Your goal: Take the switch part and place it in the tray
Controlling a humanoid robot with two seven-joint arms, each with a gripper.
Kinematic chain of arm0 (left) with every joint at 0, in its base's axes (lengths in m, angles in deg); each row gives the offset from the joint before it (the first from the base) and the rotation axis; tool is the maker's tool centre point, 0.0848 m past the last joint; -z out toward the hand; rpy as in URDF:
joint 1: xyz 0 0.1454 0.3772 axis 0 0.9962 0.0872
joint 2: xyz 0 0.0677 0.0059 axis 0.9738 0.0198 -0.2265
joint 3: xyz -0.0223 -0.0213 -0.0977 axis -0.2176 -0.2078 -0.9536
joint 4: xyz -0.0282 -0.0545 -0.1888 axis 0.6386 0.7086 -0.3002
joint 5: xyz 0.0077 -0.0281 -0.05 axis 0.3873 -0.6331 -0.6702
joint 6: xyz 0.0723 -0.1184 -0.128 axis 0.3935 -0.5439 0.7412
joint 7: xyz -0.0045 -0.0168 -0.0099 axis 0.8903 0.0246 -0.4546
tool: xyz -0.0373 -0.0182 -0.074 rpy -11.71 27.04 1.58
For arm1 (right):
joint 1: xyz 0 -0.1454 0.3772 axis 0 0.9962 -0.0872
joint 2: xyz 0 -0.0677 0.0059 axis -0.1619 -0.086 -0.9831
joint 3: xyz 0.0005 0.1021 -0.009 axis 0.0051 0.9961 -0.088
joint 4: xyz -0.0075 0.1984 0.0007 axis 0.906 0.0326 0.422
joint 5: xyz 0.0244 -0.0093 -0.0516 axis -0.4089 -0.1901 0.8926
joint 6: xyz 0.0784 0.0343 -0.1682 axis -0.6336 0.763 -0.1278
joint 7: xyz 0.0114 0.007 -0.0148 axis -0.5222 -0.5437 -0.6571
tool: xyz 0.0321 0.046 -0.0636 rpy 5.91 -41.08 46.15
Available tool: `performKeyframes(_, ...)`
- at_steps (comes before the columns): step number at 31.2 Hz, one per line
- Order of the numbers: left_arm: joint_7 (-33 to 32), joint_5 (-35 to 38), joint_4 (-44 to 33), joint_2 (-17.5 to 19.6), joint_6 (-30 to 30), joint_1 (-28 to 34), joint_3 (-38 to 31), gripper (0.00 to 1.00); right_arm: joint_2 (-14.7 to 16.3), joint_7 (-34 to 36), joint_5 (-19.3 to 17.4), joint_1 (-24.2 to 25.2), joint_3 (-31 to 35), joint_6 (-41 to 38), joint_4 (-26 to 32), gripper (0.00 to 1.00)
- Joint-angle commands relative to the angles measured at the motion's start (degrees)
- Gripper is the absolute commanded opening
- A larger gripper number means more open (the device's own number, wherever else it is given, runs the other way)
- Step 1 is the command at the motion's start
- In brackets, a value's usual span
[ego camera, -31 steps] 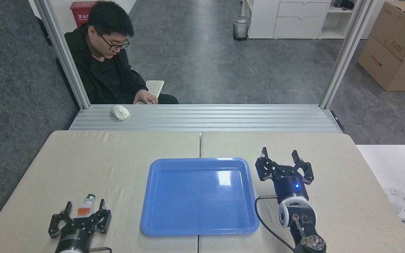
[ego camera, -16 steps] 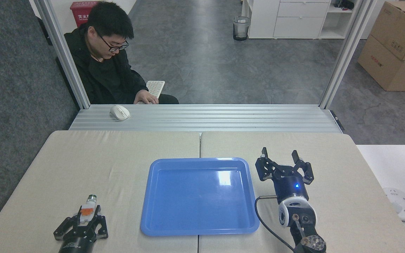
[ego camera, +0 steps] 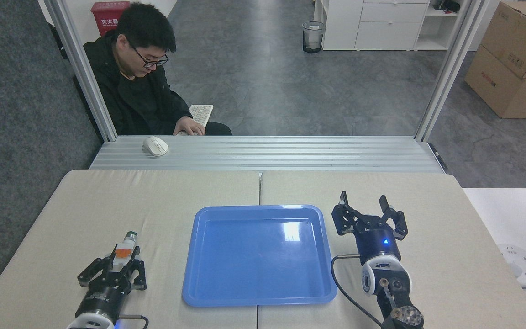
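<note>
Left gripper [ego camera: 123, 262] clamps the part [ego camera: 124, 251] left of the tray [ego camera: 190, 256], ready for carrying; right gripper [ego camera: 367, 208] waits wide.

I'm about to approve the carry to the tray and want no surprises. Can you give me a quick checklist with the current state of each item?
1. Left end effector closed on the switch part: ok, the fingers sit against both of its sides.
2. Switch part lifted off the table: cannot tell from this single view.
3. Tray ready to receive: ok, nothing lies in it.
4. Path from the part rightward to the tray: ok, only bare table lies between.
5. Right end effector out of the way: ok, it is open and beside the tray's right rim, not over it.
6. Person away from the workspace: ok, seated beyond the rail.
</note>
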Motion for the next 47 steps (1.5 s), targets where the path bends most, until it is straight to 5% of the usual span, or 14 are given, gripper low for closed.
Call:
performKeyframes(1, -4.54, 0.24, -10.24, 0.41, 3.64, -11.22, 4.51, 0.00, 0.00, 0.02, 0.00, 0.00, -0.01, 0.04, 0.00, 1.00)
performKeyframes(8, -7.63, 0.33, -5.51, -3.97, 4.26, -17.74, 16.73, 0.00, -0.18, 0.02, 0.09, 0.00, 0.08, 0.04, 0.00, 1.00)
performKeyframes(16, -11.50, 4.98, 8.03, -5.21, 4.17, -17.66, 27.28, 0.00, -0.53, 0.02, 0.26, 0.00, 0.08, 0.04, 0.00, 1.00)
performKeyframes(40, -12.82, 6.92, 6.10, -10.31, 5.58, -13.26, 28.69, 0.00, -0.35, 0.02, 0.26, 0.00, 0.17, 0.04, 0.00, 1.00)
performKeyframes(42, -12.91, 6.92, 6.90, -10.40, 5.41, -13.35, 28.43, 0.03, -0.35, 0.02, 0.26, 0.00, 0.17, 0.04, 0.00, 1.00)
performKeyframes(47, -12.99, 6.57, 7.16, -10.23, 3.13, -14.40, 27.99, 0.31, -0.35, 0.02, 0.18, 0.00, 0.08, 0.04, 0.00, 1.00)
